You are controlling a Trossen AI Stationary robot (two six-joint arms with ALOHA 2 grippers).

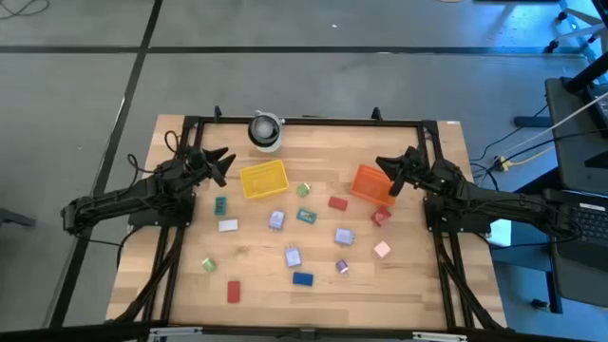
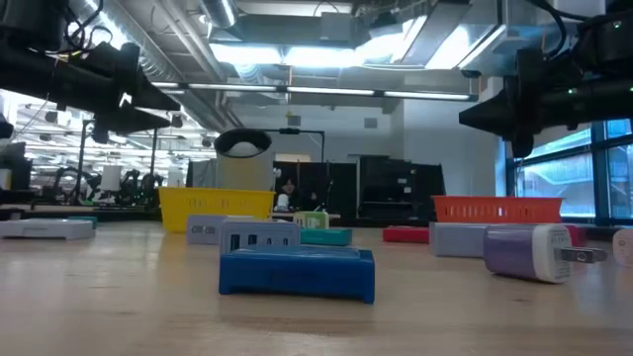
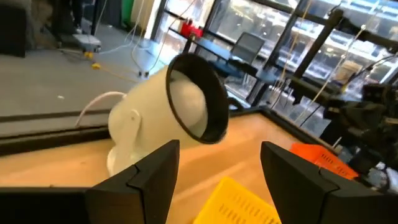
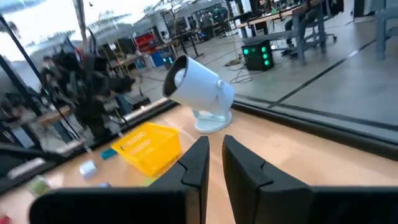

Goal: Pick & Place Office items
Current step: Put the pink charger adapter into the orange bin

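The office items [image 1: 291, 237] lie scattered mid-frame, below both baskets — nothing sorted yet. The left gripper [image 1: 224, 159], fingers spread and empty, hovers left of the yellow basket [image 1: 263, 180]; the right gripper [image 1: 389, 169], pressed together, above the orange basket [image 1: 371, 183] — both poised to start.

Right gripper [image 4: 214, 163] fingers nearly together, nothing between; white lamp [image 4: 198, 93] ahead on table; yellow basket [image 4: 147, 147] beside; left arm [image 4: 87, 87] farther off.
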